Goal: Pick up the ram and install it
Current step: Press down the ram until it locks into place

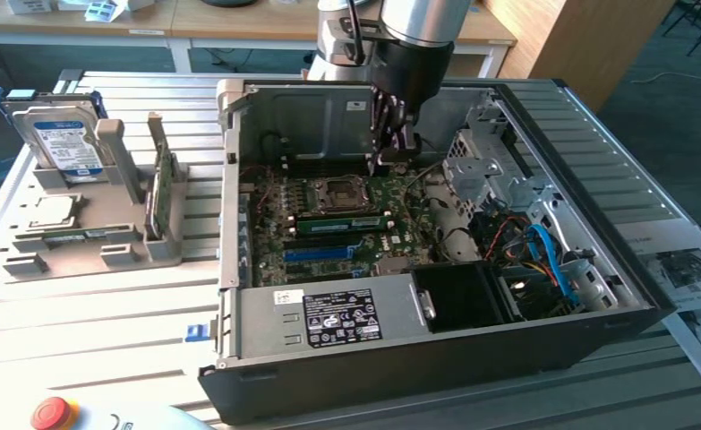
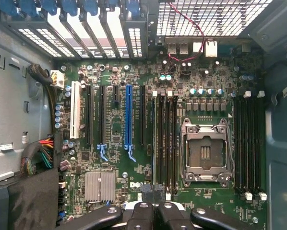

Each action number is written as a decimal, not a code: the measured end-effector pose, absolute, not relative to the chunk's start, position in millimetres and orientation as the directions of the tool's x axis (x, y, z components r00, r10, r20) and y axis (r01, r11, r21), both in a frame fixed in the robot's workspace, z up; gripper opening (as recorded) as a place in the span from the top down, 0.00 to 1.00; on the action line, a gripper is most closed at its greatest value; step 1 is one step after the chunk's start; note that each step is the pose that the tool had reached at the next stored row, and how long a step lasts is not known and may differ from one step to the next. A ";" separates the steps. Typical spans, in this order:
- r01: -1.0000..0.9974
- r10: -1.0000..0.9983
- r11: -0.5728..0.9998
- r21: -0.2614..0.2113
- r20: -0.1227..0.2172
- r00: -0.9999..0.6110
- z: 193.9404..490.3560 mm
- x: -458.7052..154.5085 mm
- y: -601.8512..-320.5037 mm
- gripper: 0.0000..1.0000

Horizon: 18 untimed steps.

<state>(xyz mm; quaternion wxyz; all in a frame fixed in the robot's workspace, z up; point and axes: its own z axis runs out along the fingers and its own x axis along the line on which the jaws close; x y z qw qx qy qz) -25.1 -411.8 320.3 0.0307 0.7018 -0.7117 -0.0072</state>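
jaws shut above motherboard (image 2: 115, 158), hard drive (image 1: 64, 139) racked aside

Computer case (image 1: 446, 367): open, on the slatted table (image 1: 88, 313)
Hard drive (image 1: 66, 141): blue-labelled, upright in the grey holder (image 1: 88, 246)
Green card (image 1: 159, 188): on edge, same holder
CPU socket (image 2: 206, 153): bare, beside the capacitors
Blue slot (image 2: 128, 115): between black slots
Red button (image 1: 54, 413): at the table's near edge
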 end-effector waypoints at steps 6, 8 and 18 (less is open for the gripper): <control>-0.999 -0.999 0.015 0.039 0.033 -0.014 319.8 -25.1 -411.8 0.90; -0.999 -0.999 0.015 0.036 0.033 -0.014 319.8 -25.1 -411.8 0.90; -0.999 -0.999 0.015 0.032 0.033 -0.014 313.9 -25.1 -411.8 0.90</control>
